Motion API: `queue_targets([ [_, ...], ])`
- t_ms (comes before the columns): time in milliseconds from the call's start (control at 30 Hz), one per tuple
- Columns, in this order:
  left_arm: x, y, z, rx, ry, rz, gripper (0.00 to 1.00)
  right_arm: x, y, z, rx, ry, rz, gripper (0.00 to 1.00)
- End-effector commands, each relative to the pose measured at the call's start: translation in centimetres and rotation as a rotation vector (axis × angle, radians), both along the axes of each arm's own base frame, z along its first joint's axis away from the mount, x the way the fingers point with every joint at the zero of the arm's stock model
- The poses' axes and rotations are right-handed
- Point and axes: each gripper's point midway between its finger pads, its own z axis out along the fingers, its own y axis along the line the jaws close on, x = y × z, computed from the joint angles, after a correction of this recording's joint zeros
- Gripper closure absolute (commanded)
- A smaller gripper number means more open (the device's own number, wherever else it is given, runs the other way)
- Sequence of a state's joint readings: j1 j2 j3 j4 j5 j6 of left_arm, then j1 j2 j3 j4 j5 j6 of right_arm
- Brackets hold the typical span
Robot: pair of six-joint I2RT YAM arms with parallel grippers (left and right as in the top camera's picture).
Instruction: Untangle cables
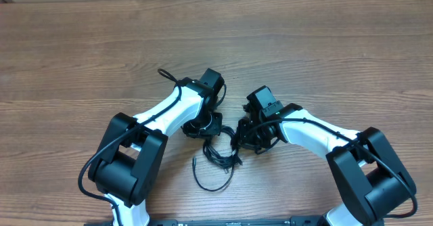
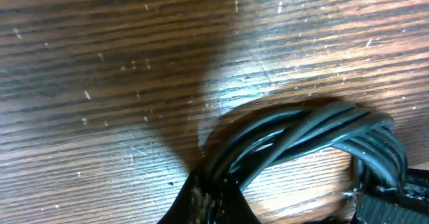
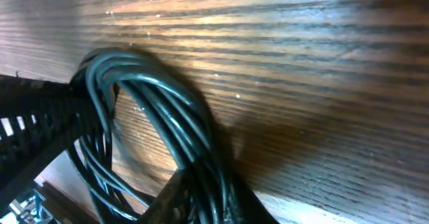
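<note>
The cables (image 1: 218,157) are thin black cords bunched in a small tangle near the table's front middle, with one loop trailing toward the front edge. My left gripper (image 1: 203,128) stands at the tangle's left end and my right gripper (image 1: 254,141) at its right end, both low on the table. In the left wrist view the gripper (image 2: 216,192) is shut on a bundle of cables (image 2: 308,133) that arches off to the right. Seen from the right wrist, that gripper (image 3: 204,192) is shut on several strands of cable (image 3: 167,110) that curve up and to the left.
The wooden table (image 1: 325,50) stretches wide behind and beside both arms. The arm bases (image 1: 128,162) sit by the front edge. A thicker arm wire (image 1: 166,74) loops out from the left arm. The left gripper's ribbed black body (image 3: 33,123) stands close to the right gripper.
</note>
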State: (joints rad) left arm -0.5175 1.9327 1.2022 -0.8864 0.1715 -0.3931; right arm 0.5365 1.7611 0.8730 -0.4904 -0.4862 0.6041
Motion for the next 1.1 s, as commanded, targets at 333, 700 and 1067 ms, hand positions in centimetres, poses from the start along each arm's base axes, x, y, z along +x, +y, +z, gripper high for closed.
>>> queue_targets([
  [333,-0.5,1.6,-2.0,0.084,0.02,0.059,0.92,-1.1,0.5,0.1,0.034,0.045,0.02,0.84],
  [700,2.1,4.4,-2.1,0.074,-0.011,0.197,0.96,-2.7,-0.2,-0.8,-0.075,0.14,-0.076,0.73],
  [1067,3.2,4.4,-1.3,-0.136,0.033,0.179,0.94,-0.9,1.1,-0.5,-0.027,0.074,-0.107,0.78],
])
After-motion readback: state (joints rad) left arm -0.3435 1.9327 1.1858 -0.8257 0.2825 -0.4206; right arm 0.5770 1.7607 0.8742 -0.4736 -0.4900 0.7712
